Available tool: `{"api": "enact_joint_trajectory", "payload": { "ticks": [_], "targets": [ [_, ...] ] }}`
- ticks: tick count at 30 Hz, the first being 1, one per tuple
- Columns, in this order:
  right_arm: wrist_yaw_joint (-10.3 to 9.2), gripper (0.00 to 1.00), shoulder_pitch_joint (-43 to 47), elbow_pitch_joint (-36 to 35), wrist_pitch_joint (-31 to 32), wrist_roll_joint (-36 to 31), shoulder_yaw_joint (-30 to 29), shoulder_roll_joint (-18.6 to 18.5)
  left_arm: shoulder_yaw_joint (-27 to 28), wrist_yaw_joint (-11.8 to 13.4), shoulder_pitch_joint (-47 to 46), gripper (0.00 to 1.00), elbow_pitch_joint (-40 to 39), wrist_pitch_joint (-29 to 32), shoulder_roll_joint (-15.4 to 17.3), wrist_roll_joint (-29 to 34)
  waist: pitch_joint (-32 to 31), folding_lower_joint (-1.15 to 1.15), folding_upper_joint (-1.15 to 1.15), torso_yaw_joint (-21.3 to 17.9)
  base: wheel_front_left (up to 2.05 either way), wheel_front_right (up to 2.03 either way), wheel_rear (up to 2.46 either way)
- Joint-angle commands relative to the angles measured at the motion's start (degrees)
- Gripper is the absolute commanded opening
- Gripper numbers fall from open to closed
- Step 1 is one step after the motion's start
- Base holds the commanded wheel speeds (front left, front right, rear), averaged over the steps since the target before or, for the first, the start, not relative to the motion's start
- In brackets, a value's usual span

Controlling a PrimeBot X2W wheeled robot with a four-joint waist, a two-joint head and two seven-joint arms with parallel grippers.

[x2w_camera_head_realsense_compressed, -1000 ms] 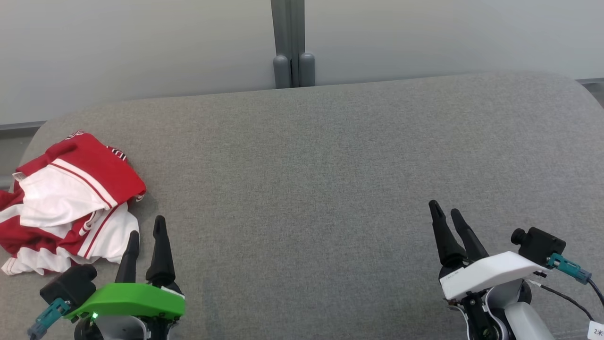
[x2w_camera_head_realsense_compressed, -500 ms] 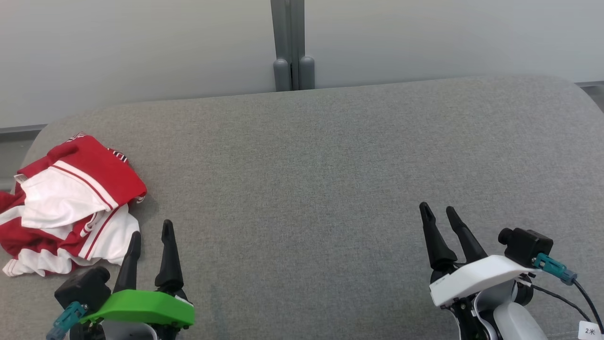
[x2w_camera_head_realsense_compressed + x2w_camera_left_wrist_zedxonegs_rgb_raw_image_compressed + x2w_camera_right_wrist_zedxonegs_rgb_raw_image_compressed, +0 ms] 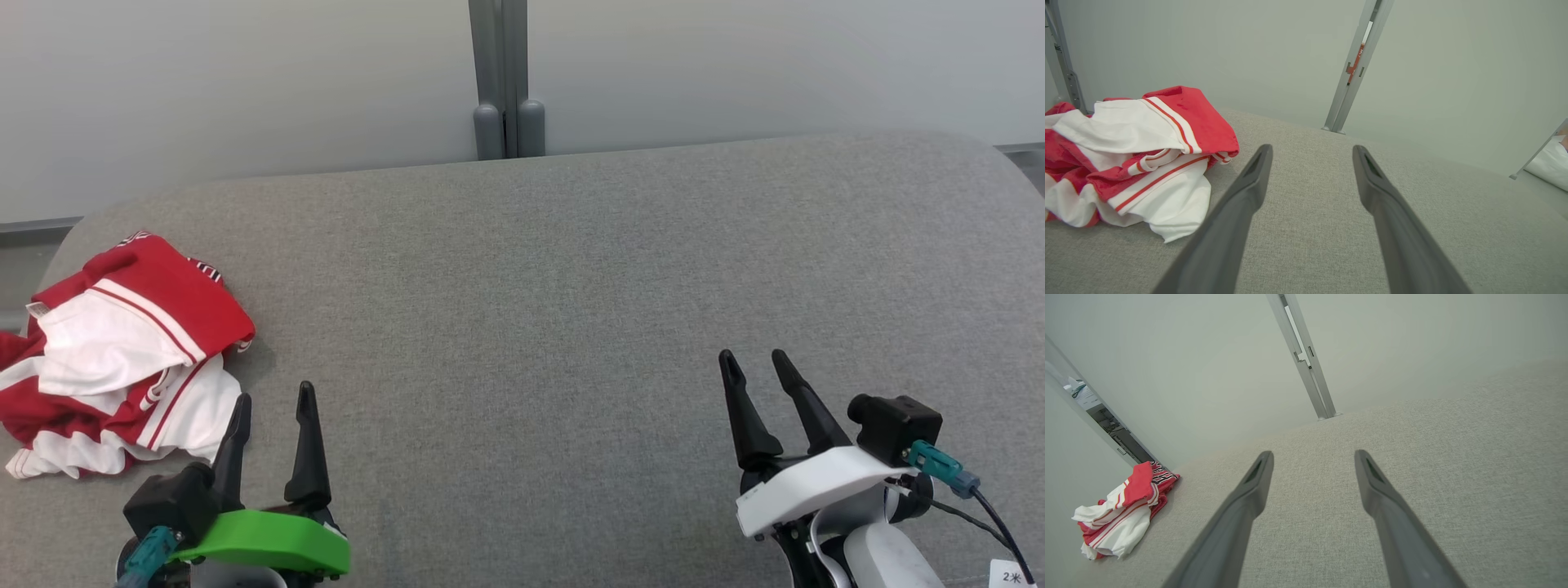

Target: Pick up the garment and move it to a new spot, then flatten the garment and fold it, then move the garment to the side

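A crumpled red and white garment lies in a heap at the left end of the grey table. It also shows at the left of the left wrist view as the garment, and far off at the lower left as the garment in the right wrist view. My left gripper stands open just right of the heap, its fingers apart and empty, as the left gripper confirms. At the lower right, my right gripper is open too, with nothing between the fingers of the right gripper.
A pale wall with a grey upright post stands behind the table's far edge. The table's rounded corners show at far left and far right. Grey cloth surface spreads between the two grippers.
My left gripper has drawn back down and a little to the right, away from the garment. My right gripper has shifted slightly left. The garment has not moved.
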Motion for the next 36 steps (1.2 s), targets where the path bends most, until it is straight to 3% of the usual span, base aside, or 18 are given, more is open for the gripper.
{"api": "enact_joint_trajectory", "payload": {
  "ticks": [1, 36],
  "targets": [
    [0.16, 1.00, -0.4, -0.2, -0.6, -1.3, -0.1, -0.2, -0.2, 0.0, 0.3, 1.00, -0.7, -0.5, 0.3, 1.6, 0.0, 0.00, 0.00, 0.0, 0.00, 0.00, 0.00],
    [0.18, 1.00, 0.4, 1.4, -4.8, -16.6, 2.3, -0.3, -1.9, -1.5, 2.3, 1.00, -1.0, -4.8, -0.7, 19.1, -0.1, 0.00, 0.00, 0.2, 0.00, 0.00, 0.00]
  ]
}}
